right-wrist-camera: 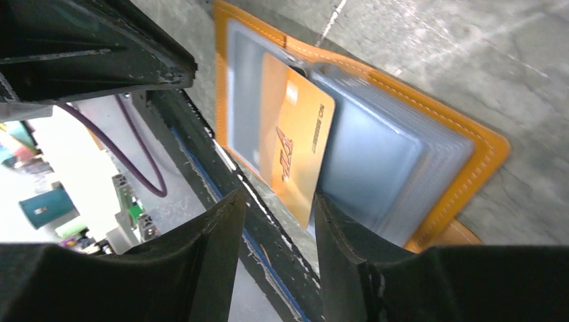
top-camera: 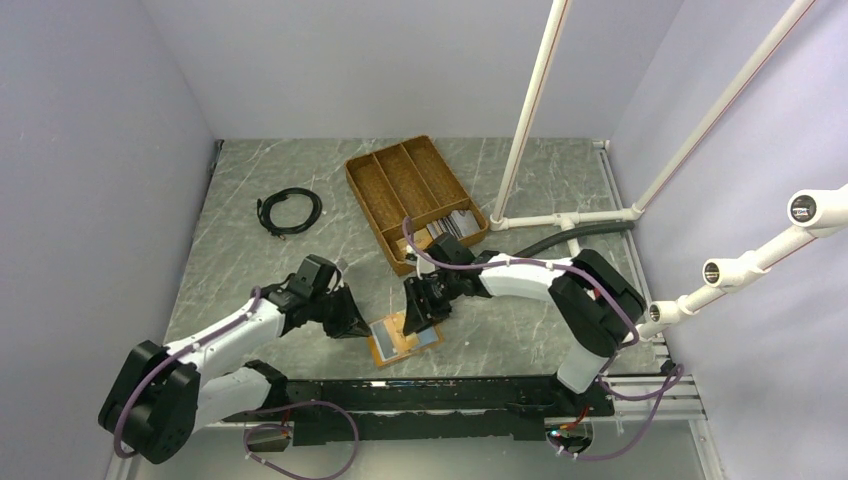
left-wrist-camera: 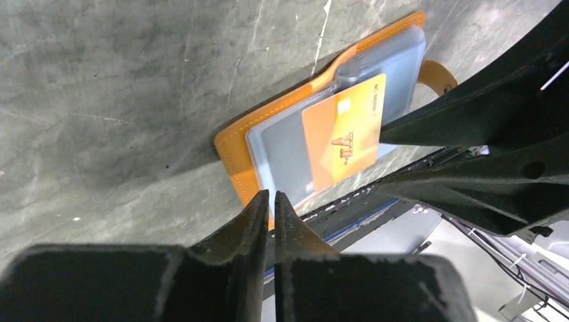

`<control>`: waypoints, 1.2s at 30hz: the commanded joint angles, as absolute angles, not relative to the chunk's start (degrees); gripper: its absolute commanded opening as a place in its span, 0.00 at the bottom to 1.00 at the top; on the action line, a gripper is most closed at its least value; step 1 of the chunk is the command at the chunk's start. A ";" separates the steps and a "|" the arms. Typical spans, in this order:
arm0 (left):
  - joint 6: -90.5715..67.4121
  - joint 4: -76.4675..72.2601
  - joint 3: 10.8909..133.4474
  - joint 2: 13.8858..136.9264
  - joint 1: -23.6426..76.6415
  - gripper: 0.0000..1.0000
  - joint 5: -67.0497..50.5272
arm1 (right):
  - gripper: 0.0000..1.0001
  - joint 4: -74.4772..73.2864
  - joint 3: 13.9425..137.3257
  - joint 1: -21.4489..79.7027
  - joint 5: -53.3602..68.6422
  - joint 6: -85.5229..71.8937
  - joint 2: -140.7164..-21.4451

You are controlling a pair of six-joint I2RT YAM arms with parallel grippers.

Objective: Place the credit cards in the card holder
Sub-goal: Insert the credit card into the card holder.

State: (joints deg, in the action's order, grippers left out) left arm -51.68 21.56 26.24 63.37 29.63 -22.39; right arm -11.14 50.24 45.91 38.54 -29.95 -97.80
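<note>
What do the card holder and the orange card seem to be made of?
The card holder: likely leather or imitation, matte orange-tan, stitched edge; its sleeves look like cloudy clear plastic. The orange card: stiff glossy plastic, printed.

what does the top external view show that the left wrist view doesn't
Only top external: the brown divided wicker tray holding grey cards, and a coiled black cable. Only left wrist: the lettering on the orange plastic card, and the left jaws almost together at a stitched leather edge. Both: the orange-tan leather card holder, lying open on the grey marbled tabletop.
</note>
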 commanded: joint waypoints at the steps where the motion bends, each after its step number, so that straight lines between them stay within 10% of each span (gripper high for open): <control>1: -50.94 23.83 26.02 63.13 29.78 0.08 -22.77 | 0.46 -17.41 49.10 45.85 29.42 -26.09 -95.29; 24: -54.67 13.79 21.42 70.11 32.96 0.00 -22.75 | 0.31 -11.23 59.58 58.85 27.10 -32.05 -104.98; 36: -50.76 24.31 27.86 61.65 32.96 0.02 -20.08 | 0.46 -21.88 59.12 57.40 12.46 -28.14 -96.07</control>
